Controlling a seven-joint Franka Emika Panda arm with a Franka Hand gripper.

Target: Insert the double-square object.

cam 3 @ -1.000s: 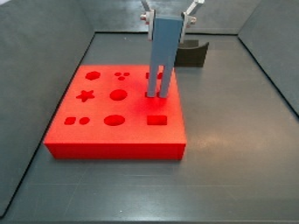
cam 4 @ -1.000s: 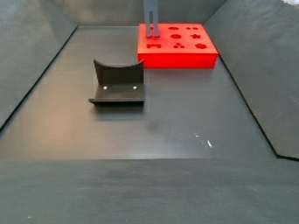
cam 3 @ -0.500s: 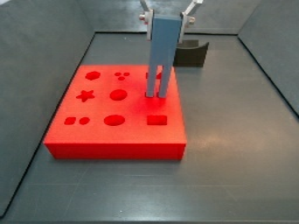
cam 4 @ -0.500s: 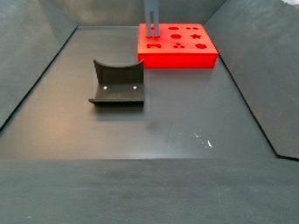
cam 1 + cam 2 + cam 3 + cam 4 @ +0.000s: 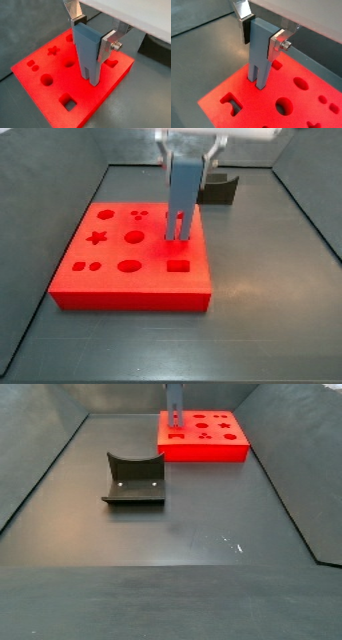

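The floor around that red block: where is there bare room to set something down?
Widest free patch: the dark floor in front of the fixture, toward the near edge. A strip also runs between the fixture and the red block. It is crowded over the block, where the hand holds the blue double-square piece upright.

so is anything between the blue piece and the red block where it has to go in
Nothing visible. The gripper holds the blue piece upright, and its forked lower end already meets the red block at a hole. Only cut-out holes show on the block's top in both wrist views.
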